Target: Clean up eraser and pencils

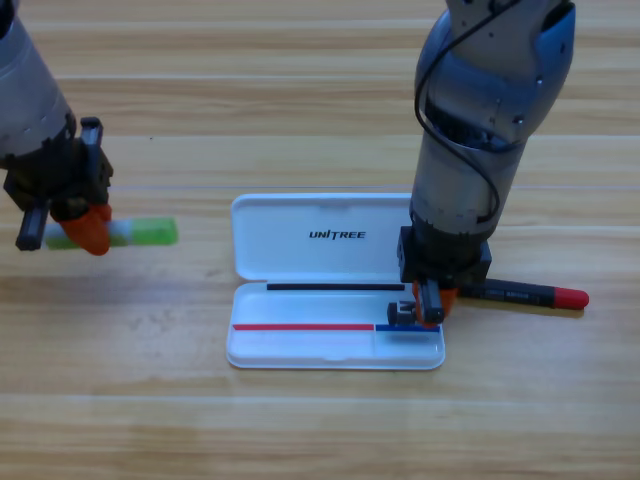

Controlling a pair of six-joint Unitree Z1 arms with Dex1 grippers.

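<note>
The right claw (428, 305) is being held low over the right end of the open white case (300, 262), a small dark block, probably the eraser (403, 312), being pinched or set down there. The black pencil (525, 293) is lying just right of the case on the tabletop (300, 430). The left claw (88, 232) is at the green pencil (150, 233); its spread cannot be told. Next, the eraser is to be released inside.

Green pencil (140, 233) at the left claw, far left; black red-tipped pencil (525, 293) flat, right; eraser in right claw, over the case's right end.
</note>
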